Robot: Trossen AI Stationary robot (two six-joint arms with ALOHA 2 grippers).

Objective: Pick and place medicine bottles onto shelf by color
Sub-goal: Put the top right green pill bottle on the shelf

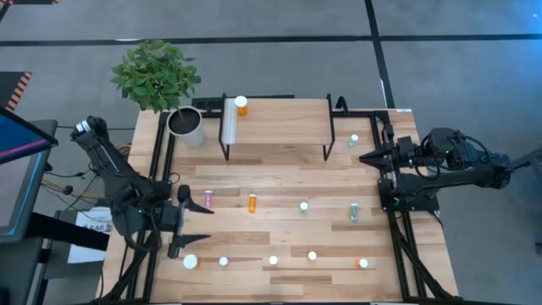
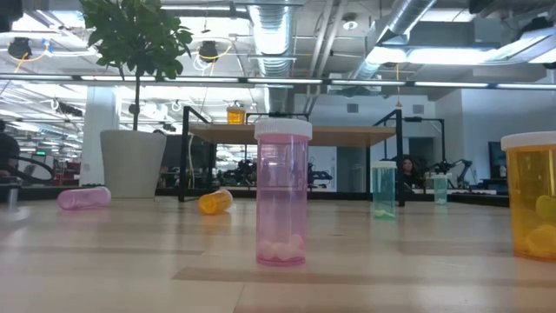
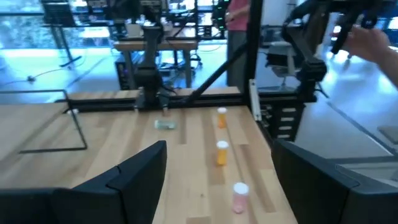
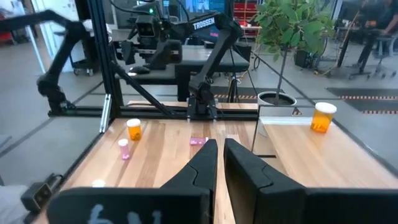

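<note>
In the low view, the orange bottle [image 2: 532, 196] is cut off by the picture's right edge.

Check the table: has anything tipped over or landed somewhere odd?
Yes. A pink pill bottle and an orange pill bottle lie on their sides mid-table, and a pale teal bottle looks toppled near the right edge. One orange bottle stands upright on the wood-plank shelf.

Shelf [image 1: 279, 119]: light wood top on black legs, at table's far edge. One orange bottle [image 1: 241, 105] upright on its far-left corner. On the table: pink bottle [image 1: 208, 198] lying down left of centre, orange one [image 1: 251, 202] beside it, teal bottle [image 1: 354, 212] toward right edge, white-capped ones along near edge.
</note>
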